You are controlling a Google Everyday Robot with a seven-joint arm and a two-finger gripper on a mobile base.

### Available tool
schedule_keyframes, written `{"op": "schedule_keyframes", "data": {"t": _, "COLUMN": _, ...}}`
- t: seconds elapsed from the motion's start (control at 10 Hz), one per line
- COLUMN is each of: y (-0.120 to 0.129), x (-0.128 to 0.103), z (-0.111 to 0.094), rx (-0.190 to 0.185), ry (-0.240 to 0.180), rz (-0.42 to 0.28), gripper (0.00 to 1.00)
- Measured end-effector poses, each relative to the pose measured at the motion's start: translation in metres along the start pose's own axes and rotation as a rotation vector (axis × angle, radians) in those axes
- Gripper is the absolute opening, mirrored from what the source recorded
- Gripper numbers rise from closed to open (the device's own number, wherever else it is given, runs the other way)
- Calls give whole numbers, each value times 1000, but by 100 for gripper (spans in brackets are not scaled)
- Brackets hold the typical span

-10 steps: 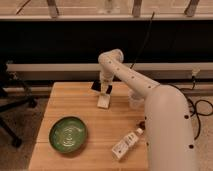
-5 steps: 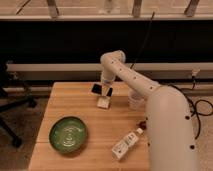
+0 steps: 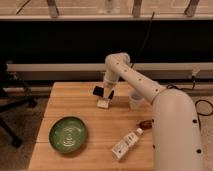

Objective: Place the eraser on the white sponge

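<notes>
A small white sponge [image 3: 103, 103] lies on the wooden table [image 3: 90, 115] near its back middle. My gripper [image 3: 103, 92] hangs from the white arm [image 3: 135, 82], just above the sponge. It is empty and opening, held right over the sponge's top and very close to it. I cannot tell whether it touches the sponge.
A green plate [image 3: 68, 134] sits at the front left. A white bottle [image 3: 126, 145] lies at the front right with a small brown item [image 3: 145, 123] behind it. A pale cup [image 3: 135, 97] stands right of the sponge. A dark chair [image 3: 10, 105] is left of the table.
The empty gripper has come down slightly toward the sponge. Nothing else on the table has moved.
</notes>
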State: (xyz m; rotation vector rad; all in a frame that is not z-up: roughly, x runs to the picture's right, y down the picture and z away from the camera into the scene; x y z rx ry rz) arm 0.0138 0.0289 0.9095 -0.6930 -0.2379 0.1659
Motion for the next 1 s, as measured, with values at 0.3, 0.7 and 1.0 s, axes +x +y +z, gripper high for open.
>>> {"op": "schedule_keyframes", "data": {"t": 0.3, "y": 8, "x": 3, "z": 3, "rx": -21, "ry": -13, "rz": -2, "gripper": 80}}
{"op": "schedule_keyframes", "data": {"t": 0.7, "y": 10, "x": 10, "z": 2, "rx": -22, "ry": -19, "rz": 6, "gripper": 76}}
{"op": "schedule_keyframes", "data": {"t": 1.0, "y": 4, "x": 0, "z": 4, "rx": -20, "ry": -19, "rz": -2, "gripper": 53}}
